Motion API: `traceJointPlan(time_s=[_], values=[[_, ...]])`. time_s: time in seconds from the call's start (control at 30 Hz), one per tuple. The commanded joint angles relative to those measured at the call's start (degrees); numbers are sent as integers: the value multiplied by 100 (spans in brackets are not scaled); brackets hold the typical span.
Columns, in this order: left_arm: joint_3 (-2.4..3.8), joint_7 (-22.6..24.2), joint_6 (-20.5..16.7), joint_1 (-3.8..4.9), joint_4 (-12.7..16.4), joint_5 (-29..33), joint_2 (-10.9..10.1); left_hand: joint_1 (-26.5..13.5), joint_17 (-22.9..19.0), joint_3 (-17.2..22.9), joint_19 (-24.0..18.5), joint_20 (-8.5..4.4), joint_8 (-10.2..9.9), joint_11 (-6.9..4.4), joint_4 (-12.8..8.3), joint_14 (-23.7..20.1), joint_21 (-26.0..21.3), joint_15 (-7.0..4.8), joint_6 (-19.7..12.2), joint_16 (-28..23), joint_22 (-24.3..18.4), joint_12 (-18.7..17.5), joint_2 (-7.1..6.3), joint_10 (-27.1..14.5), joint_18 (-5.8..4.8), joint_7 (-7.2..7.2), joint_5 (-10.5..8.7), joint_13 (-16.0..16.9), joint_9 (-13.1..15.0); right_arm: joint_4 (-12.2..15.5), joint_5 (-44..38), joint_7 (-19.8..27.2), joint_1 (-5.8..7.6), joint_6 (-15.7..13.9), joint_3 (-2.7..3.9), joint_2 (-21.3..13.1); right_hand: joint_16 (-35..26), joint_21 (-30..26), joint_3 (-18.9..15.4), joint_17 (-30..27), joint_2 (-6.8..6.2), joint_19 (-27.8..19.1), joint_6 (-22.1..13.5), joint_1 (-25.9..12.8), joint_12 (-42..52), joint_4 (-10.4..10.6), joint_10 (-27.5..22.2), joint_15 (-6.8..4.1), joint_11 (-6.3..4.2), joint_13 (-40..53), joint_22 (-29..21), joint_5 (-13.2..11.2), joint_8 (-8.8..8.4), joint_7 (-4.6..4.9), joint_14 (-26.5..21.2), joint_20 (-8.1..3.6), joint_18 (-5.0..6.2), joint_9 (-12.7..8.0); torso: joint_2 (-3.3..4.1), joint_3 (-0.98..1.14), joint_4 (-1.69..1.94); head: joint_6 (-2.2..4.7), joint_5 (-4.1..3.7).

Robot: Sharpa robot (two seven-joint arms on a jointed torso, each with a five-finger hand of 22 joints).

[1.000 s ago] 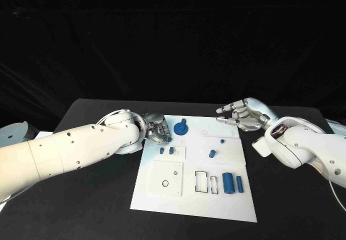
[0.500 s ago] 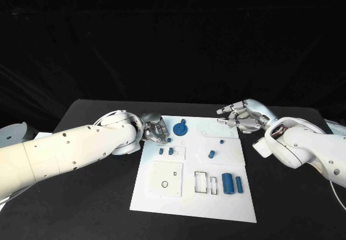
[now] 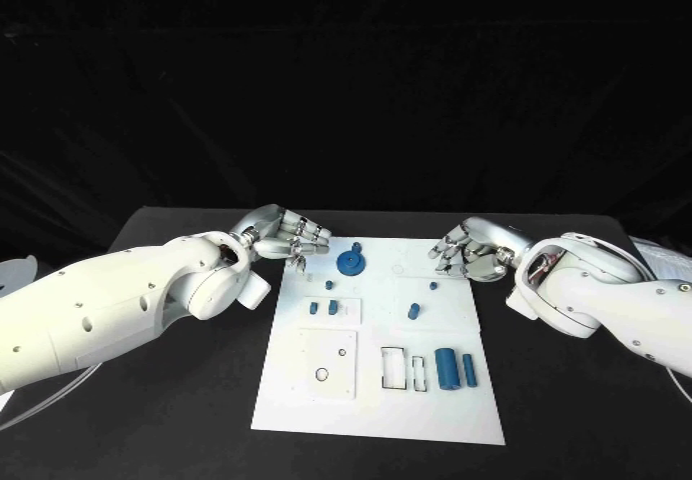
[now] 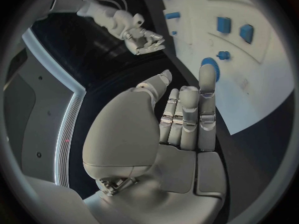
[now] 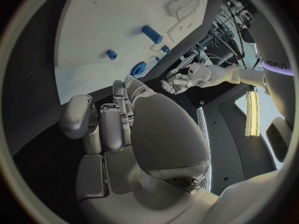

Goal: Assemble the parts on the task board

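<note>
The white task board point(image 3: 382, 400) lies in the middle of the black table. Near its far edge sits a round blue disc point(image 3: 351, 262), also in the left wrist view point(image 4: 211, 67). Two small blue blocks point(image 3: 323, 307) and a short blue peg point(image 3: 415, 311) lie mid-board; two blue cylinders point(image 3: 457, 368) lie side by side lower right. My left hand point(image 3: 281, 236) hovers over the board's far left corner, fingers straight point(image 4: 187, 114), holding nothing. My right hand point(image 3: 470, 250) hangs by the far right corner, fingers loosely bent point(image 5: 118, 119), empty.
Two black-outlined rectangular slots point(image 3: 402, 368) and a raised square plate point(image 3: 329, 363) mark the board's near half. Bare black table point(image 3: 159, 420) surrounds the board on both sides. A pale object point(image 3: 652, 252) sits at the table's right edge.
My left hand lifted off the board's left edge, moved back and straightened its fingers. My right hand came down closer to the far right corner and its spread fingers bent inward.
</note>
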Motion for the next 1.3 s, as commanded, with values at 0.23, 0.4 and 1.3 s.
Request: traceJointPlan(time_s=[0.23,0.4,1.3], values=[[-64,1215,-58,0,326,3048,-273,-61,1,-28,-36,-31,62,-66,47,-38,-68,-41,124,50,-42,203,117,276,119,-45,46,32,6,129,-2390,-866,-80,657,-4,106,-123,-35,521,-119,-266,50,115,-172,-239,27,155,-49,-55,-611,-64,-480,-106,-80,268,-25,57,-13,-10,-31,23,7,-121],[-84,1274,-80,-2,408,3195,-332,-56,-12,-26,-36,-36,68,-72,42,-47,-74,-46,135,50,-46,221,124,288,119,-51,50,34,7,154,-2614,-933,-96,745,-11,157,-148,-54,637,-147,-324,51,133,-242,-272,47,169,-62,-55,-732,-84,-528,-114,-92,268,-33,57,-12,-5,-32,8,8,-105],[-97,1264,-106,-3,477,3266,-375,-42,-71,-21,-43,-42,68,-70,24,-81,-88,-49,134,27,-53,232,124,269,118,-45,55,29,4,34,-2612,-786,-128,1091,-61,416,-171,-62,1092,-183,-247,85,358,-349,-301,-10,365,-135,-113,-1066,-64,-608,-70,-157,285,-92,53,18,-7,-26,2,-47,-95]])
